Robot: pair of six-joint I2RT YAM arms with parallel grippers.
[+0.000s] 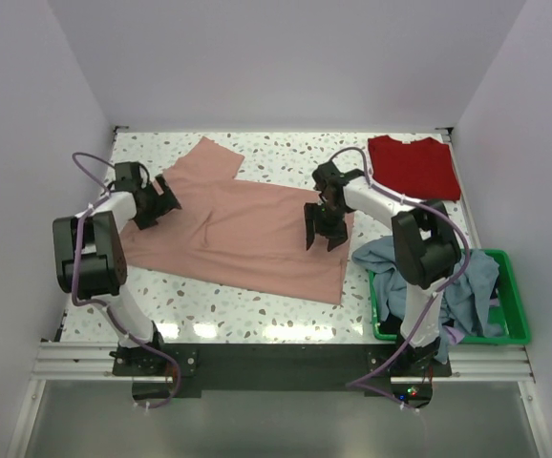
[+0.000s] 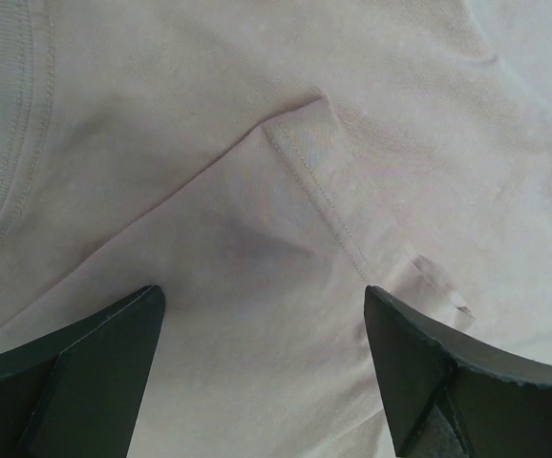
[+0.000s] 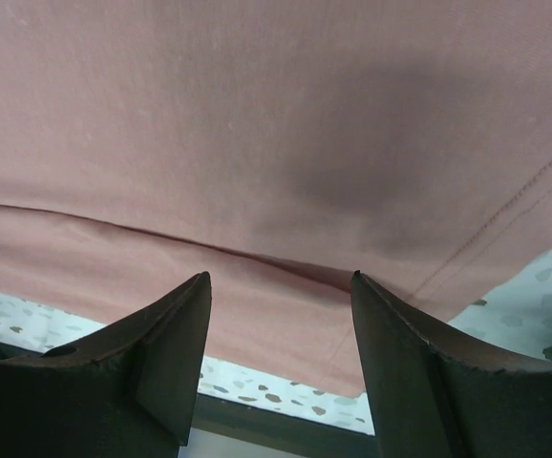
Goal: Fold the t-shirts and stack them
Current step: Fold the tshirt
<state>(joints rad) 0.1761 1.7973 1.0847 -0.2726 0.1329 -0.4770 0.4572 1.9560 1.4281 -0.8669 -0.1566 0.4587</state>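
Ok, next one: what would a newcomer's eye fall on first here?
The big pink shirt lying across the middle of the table, with the left arm at its left edge and the right arm at its right edge, jaws open over the cloth. Next, the folded red shirt in the far right corner, and the green basket of blue-grey clothes at the near right.

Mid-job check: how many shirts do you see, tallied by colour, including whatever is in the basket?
salmon-pink shirt: 1, partly folded
red shirt: 1, folded, far right corner
blue-grey shirts: at least 1, heaped in the green basket; I cannot separate the pile into pieces
Total: at least 3
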